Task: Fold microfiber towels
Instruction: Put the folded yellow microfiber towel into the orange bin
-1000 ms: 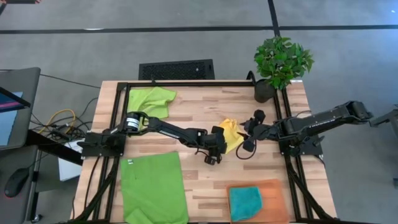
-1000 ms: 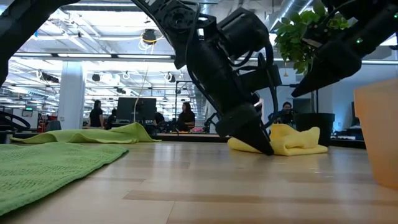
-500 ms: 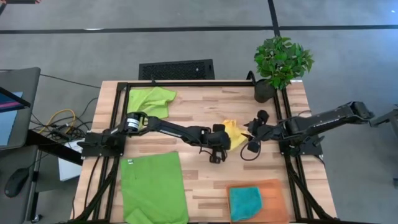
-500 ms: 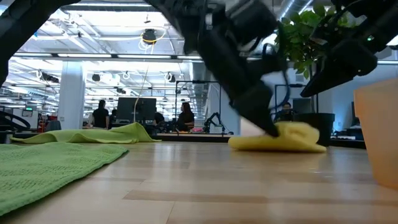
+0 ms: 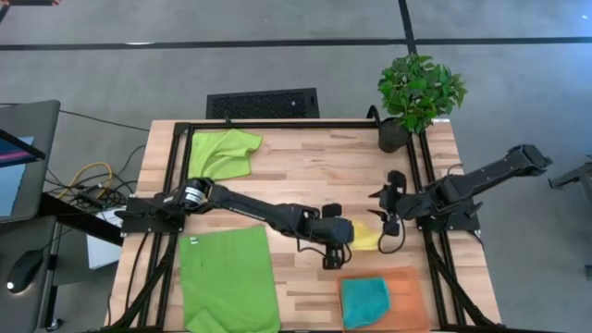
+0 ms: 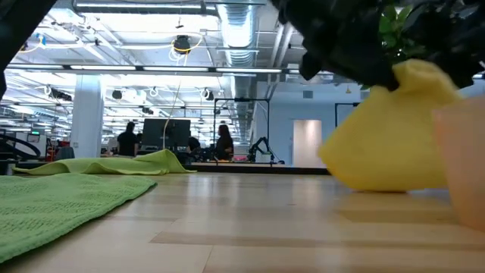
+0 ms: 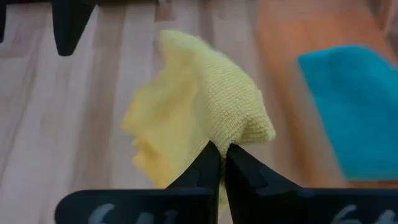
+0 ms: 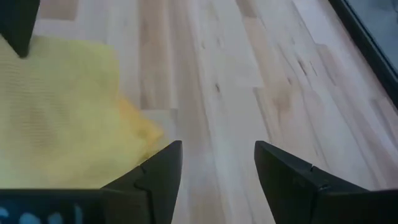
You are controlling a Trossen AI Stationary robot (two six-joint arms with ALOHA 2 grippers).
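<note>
wooden slat tabletop (image 5: 305, 166) with a potted plant (image 5: 418, 92) at the back corner. left gripper (image 7: 219, 157) is clamped tight on a bunched corner of the yellow towel (image 7: 193, 112), holding it up over bare wood behind the orange mat (image 5: 407, 282) where the teal towel (image 5: 364, 301) sits folded. right gripper (image 8: 214, 165) hovers beside the yellow cloth with its fingers spread apart, gripping nothing. two lime green towels (image 5: 228, 277) wait on the left side, one spread flat, one crumpled. my worry: it's only pinched at one point, so the yellow one could land in a wad, or drag across the teal one and mess it up.
</note>
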